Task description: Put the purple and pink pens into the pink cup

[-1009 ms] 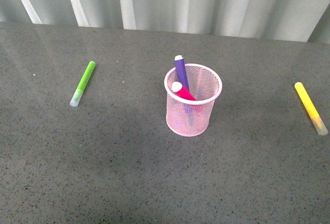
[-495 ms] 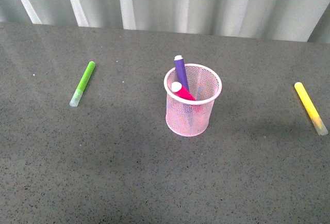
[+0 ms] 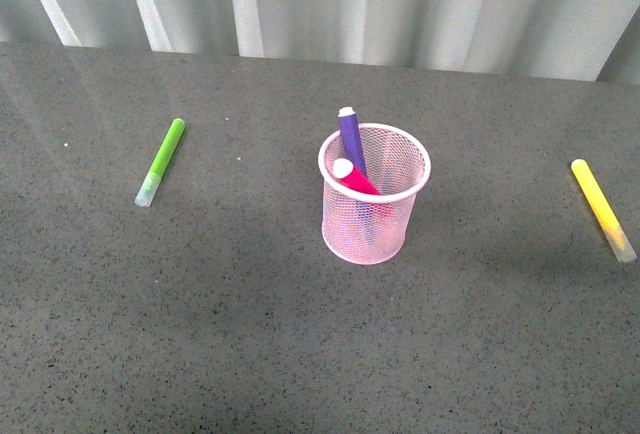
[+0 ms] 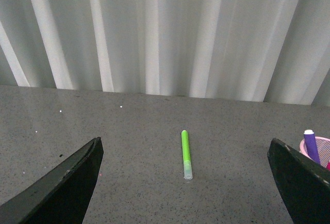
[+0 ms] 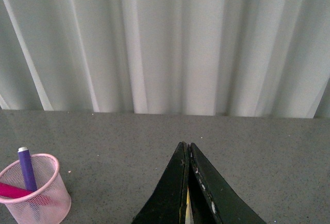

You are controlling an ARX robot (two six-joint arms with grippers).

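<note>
The pink cup (image 3: 365, 222) stands upright in the middle of the grey table. The purple pen (image 3: 351, 139) stands in it, leaning to the back left, cap above the rim. The pink pen (image 3: 353, 179) leans inside it, cap at the left rim. Neither gripper shows in the front view. My left gripper (image 4: 185, 142) is open and empty above the table, with the cup's rim (image 4: 323, 142) and purple pen (image 4: 311, 147) at the view's edge. My right gripper (image 5: 186, 144) is shut and holds nothing; the cup (image 5: 37, 202) with both pens lies off to one side.
A lime-green marker (image 3: 161, 161) lies on the table left of the cup, and shows between the left fingers (image 4: 185, 153). A yellow marker (image 3: 602, 208) lies at the far right. A grey-white curtain (image 3: 320, 4) hangs behind the table's back edge.
</note>
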